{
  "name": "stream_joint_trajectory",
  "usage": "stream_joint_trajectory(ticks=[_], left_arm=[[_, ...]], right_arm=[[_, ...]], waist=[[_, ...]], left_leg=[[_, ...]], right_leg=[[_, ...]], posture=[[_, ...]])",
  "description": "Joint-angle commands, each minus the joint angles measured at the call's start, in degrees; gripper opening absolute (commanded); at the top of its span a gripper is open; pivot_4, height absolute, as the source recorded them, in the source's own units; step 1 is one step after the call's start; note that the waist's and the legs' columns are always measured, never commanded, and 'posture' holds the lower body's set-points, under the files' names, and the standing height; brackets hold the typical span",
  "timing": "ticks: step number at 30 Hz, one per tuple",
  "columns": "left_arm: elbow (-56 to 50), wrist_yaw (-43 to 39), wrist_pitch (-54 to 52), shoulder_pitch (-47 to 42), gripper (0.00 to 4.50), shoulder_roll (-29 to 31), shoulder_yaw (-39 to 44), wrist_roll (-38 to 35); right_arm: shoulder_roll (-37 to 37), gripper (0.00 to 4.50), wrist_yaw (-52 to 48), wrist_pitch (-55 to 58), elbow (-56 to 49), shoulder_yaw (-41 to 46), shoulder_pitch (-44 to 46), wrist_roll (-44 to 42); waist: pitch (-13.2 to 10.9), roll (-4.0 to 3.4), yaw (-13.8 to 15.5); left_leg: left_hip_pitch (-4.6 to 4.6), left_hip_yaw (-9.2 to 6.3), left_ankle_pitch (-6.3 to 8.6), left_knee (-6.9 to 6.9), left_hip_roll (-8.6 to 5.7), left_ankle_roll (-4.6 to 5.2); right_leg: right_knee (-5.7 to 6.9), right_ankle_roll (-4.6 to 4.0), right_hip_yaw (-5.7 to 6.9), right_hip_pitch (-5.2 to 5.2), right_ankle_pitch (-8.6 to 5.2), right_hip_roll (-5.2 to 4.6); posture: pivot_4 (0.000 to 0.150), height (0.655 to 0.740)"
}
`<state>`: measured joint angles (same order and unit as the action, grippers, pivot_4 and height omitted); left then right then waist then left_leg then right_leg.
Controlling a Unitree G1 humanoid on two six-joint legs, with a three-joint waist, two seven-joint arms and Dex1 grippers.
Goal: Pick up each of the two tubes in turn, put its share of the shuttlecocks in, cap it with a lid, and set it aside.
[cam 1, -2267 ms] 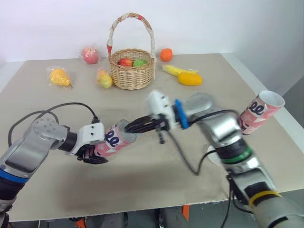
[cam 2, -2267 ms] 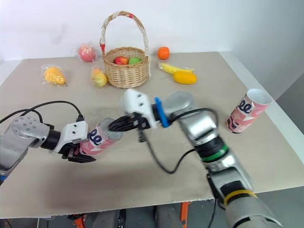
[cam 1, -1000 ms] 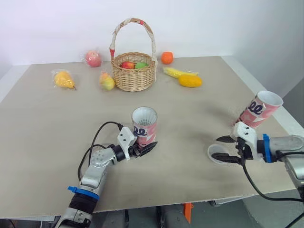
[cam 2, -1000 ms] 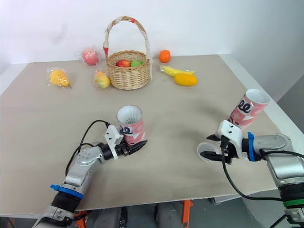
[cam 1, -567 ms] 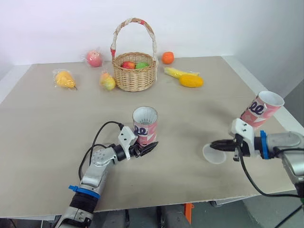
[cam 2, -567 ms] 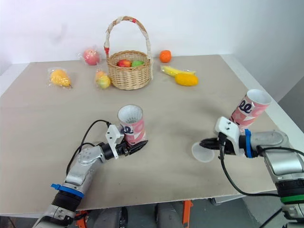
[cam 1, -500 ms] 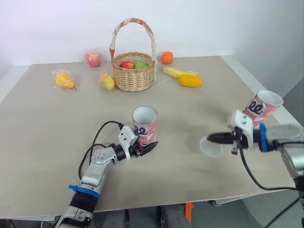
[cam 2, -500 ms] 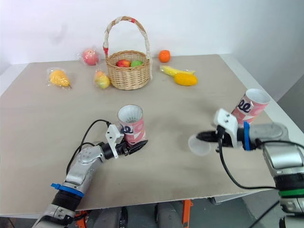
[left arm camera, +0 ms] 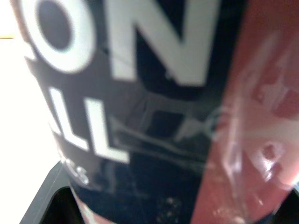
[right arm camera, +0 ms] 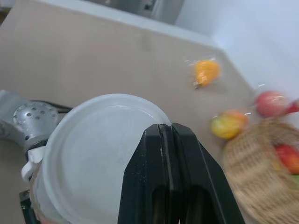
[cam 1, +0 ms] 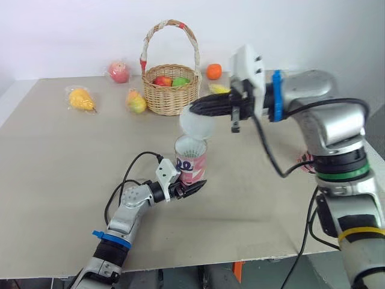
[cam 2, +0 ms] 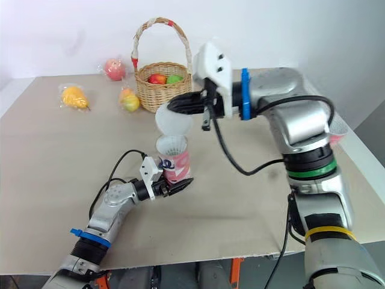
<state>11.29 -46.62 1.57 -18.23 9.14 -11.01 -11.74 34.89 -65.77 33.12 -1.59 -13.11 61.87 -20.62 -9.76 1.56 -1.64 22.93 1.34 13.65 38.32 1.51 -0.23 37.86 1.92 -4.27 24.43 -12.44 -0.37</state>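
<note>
A pink tube [cam 1: 191,161] with white shuttlecock feathers at its mouth stands upright on the table [cam 1: 60,180]. My left gripper [cam 1: 183,189] is shut on the tube's base; the left wrist view shows its pink and dark printed wall [left arm camera: 154,107] up close. My right gripper [cam 1: 201,109] is shut on the rim of a translucent white lid [cam 1: 194,124], holding it tilted just above the tube's mouth. In the right wrist view the lid [right arm camera: 100,149] lies under the closed fingertips [right arm camera: 154,140]. A sliver of the second pink tube [cam 1: 302,161] shows behind my right arm.
A wicker basket [cam 1: 171,90] with fruit stands at the back. Around it lie a bagged apple [cam 1: 119,71], an orange [cam 1: 213,71], a bagged yellow fruit [cam 1: 80,98] and a pear [cam 1: 135,101]. The table's front edge runs close below my left arm.
My right gripper has lifted the lid off the table on the right and carried it up and left to above the tube. The left gripper keeps holding the tube.
</note>
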Motion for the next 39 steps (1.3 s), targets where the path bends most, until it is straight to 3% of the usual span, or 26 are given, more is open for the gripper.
stream_joint_trajectory(ticks=[1,39], left_arm=[[0.46,0.78,-0.39,1.64,3.23,0.23,0.00,0.28],[0.73,1.14,-0.49,1.32,3.23,0.15,-0.57,0.69]], right_arm=[[0.39,0.05,-0.71,-1.26,-1.50,-0.70,0.67,1.70],[0.75,0.05,-3.18,-11.74,-1.18,-6.76,-4.21,14.14]], waist=[[0.00,0.00,0.00],[0.00,-0.02,-0.10]], left_leg=[[0.01,0.00,0.00,0.00,0.00,0.00],[-0.03,-0.02,0.01,0.00,0.03,0.01]], right_leg=[[-0.02,0.01,0.01,0.00,0.00,0.00],[-0.06,0.21,0.04,-0.01,-0.13,0.07]], posture=[[0.150,0.7400],[0.150,0.7400]])
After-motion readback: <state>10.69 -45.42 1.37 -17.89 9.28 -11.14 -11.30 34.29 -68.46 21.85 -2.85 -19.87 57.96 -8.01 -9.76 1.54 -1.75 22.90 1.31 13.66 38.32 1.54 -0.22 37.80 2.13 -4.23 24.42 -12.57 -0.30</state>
